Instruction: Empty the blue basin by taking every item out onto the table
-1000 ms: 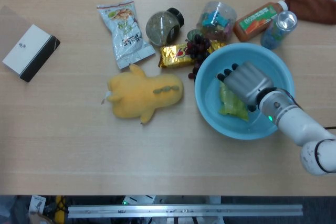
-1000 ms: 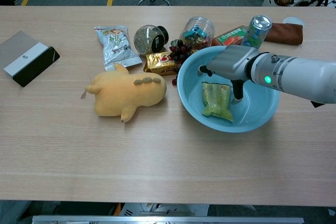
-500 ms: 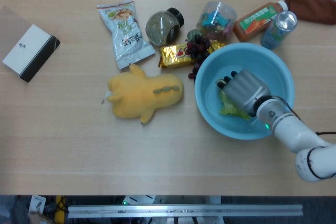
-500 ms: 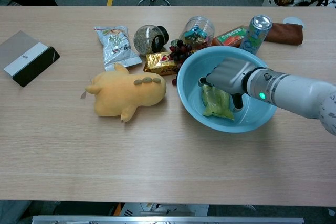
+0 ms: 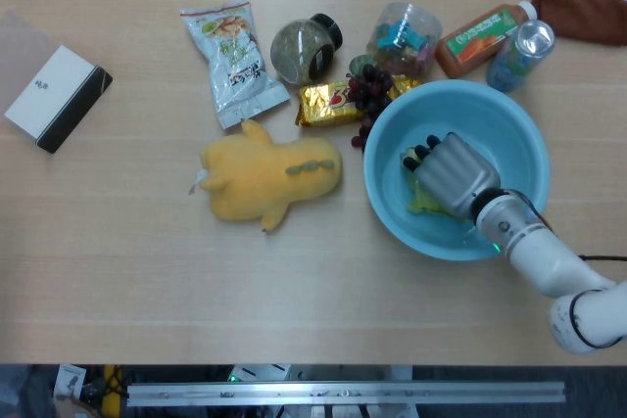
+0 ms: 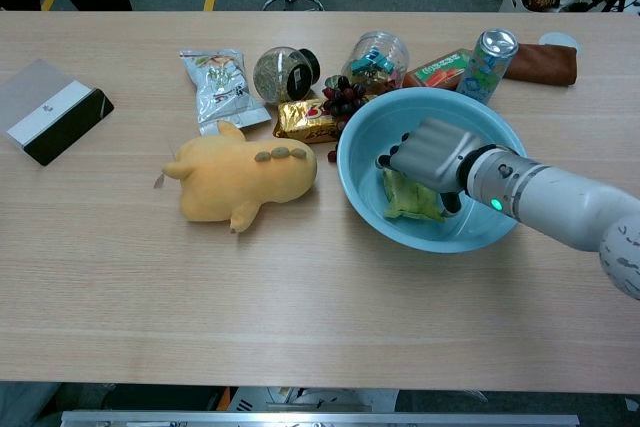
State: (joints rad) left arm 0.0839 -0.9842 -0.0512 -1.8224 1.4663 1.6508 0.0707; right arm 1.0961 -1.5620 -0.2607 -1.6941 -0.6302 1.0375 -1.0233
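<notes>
Down inside the blue basin [image 5: 519, 134], the right hand [image 5: 453, 173] has sunk lower over the last second and now lies flat on top of the green packet [image 6: 408, 198], the only item left in there. Its fingers reach over the packet's far edge, so a grasp looks close, but whether they have closed on it cannot be told, since the palm hides most of the packet in both views. The left hand appears in neither view. Just beside the basin's rim sit grapes [image 5: 370, 92].
</notes>
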